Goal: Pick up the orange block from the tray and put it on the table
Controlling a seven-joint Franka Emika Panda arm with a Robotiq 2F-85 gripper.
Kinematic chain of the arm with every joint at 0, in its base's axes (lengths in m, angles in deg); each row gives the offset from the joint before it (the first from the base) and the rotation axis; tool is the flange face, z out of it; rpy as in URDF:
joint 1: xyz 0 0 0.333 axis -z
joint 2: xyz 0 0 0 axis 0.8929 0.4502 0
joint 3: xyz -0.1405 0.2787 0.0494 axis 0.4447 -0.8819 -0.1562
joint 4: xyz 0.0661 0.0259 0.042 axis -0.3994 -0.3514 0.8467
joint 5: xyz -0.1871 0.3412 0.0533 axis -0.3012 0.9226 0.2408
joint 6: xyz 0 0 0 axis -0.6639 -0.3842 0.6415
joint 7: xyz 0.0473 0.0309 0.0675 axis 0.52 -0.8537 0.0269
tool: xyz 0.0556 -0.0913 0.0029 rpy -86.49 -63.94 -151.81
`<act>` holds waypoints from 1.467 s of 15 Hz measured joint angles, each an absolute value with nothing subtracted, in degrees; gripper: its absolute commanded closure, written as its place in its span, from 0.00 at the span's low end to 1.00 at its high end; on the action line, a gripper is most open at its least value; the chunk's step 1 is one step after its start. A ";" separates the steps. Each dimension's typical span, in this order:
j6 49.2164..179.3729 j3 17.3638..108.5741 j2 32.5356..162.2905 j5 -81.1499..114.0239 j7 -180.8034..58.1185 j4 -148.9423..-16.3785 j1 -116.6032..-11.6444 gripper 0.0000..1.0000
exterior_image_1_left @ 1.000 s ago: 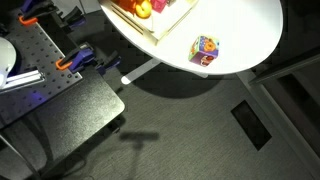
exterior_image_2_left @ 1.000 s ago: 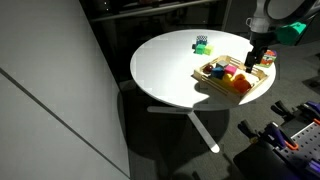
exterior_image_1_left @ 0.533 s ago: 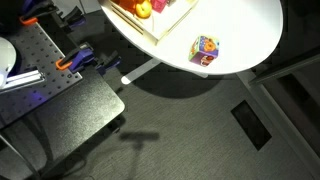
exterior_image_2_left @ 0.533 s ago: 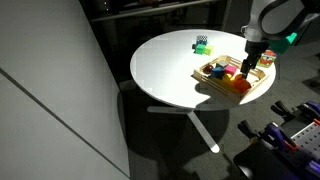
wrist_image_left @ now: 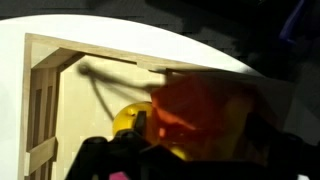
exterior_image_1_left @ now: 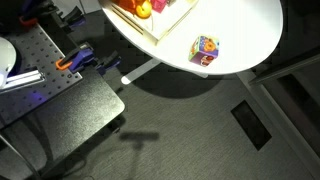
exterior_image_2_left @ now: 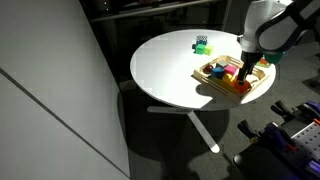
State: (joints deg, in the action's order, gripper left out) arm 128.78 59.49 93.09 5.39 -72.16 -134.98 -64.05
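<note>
In the wrist view the gripper [wrist_image_left: 190,152] fills the lower edge. Its two dark fingers stand wide apart, at about eight and four o'clock of the picture's middle. Between them sits the orange block [wrist_image_left: 200,108], large and blurred; whether the pads touch it I cannot tell. Just beside it, at its nine o'clock, lies a yellow piece [wrist_image_left: 127,120]. Both rest inside the tray [wrist_image_left: 45,95], whose pale wooden wall runs up the side at nine o'clock and across the top.

In an exterior view the gripper [exterior_image_2_left: 244,70] hangs low over the tray [exterior_image_2_left: 210,81], which lies on the table [exterior_image_2_left: 165,65] towards its three o'clock edge. A multicoloured cube [exterior_image_2_left: 201,43] stands on the white top, apart from the tray at its two o'clock.

In an exterior view the same cube [exterior_image_1_left: 205,49] sits at four o'clock of the tray [exterior_image_1_left: 148,30], and a grey perforated plate [exterior_image_1_left: 35,55] lies well off the table [exterior_image_1_left: 245,30] at its nine o'clock.
</note>
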 measured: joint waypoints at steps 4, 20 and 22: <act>130.67 59.76 95.69 4.12 -71.60 -134.45 -64.75 0.00; 128.74 61.73 98.64 0.65 -69.36 -131.19 -67.04 0.72; 126.38 61.33 96.90 0.68 -69.36 -131.10 -67.06 0.72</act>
